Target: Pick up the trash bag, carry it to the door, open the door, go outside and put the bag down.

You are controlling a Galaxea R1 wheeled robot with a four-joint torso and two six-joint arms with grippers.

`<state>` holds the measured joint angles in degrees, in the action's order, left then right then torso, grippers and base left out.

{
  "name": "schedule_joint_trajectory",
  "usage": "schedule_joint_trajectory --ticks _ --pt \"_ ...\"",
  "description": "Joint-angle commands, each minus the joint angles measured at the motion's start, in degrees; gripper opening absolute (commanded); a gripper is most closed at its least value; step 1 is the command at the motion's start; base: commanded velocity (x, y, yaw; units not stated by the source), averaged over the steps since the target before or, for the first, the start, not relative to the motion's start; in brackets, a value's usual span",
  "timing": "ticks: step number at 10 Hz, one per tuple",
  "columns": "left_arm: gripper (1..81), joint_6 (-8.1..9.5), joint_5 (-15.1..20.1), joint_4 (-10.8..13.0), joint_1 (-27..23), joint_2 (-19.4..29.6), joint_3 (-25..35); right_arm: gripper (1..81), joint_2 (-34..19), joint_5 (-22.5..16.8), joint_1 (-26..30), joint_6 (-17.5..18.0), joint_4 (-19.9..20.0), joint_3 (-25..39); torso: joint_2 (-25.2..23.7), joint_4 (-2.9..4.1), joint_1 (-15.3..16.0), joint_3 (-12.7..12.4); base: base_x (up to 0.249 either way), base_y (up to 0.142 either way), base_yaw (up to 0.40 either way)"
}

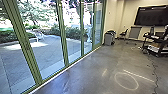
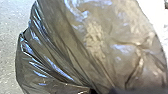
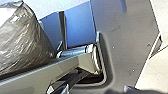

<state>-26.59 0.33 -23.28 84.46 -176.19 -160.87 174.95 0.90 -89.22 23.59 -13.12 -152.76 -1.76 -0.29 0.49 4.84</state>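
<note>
1. Treat this as the carrying stage: the robot is indoors, near the glass wall, with the paved yard beyond it.
2. The trash bag is right up at the left wrist, its folds drawn together towards the left jaws, which I judge to be closed on it. Hold that bunched plastic firmly but without twisting, since thin film could tear.
3. I cannot tell whether the right jaws are open or closed. Hold the right arm well clear of the load; the right wrist view shows the bag close to the robot's metalwork, where it might snag.
4. Drive slowly and turn gently over the smooth floor, so a soft, bulky load doesn't swing.
5. Leave room between the bag and the green posts; a bulge could catch on an edge.
6. Stay wide of the black cart and the loose cable; a wheel over that cable could jolt the load.
</note>
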Motion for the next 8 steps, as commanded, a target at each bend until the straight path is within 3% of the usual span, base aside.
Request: schedule_joint_trajectory --ticks 1,5,8 --pt "1.0 -0.22 4.0 0.6 -2.4 -0.1 -0.1 81.1 0.5 -3.0 2.2 -0.2 -0.4 0.4 0.0 0.00 0.0 0.0 0.000 0.000 -0.206" --pt "1.0 -0.22 4.0 0.6 -2.2 0.0 -0.1 81.1 0.5 -2.9 2.2 -0.2 -0.4 0.4 0.0 0.00 0.0 0.0 0.000 0.000 -0.146" --pt "1.0 -0.22 4.0 0.6 -2.1 0.0 0.0 81.1 0.5 -2.9 2.2 -0.2 -0.4 0.4 0.0 0.00 0.0 0.0 0.000 0.000 -0.030"
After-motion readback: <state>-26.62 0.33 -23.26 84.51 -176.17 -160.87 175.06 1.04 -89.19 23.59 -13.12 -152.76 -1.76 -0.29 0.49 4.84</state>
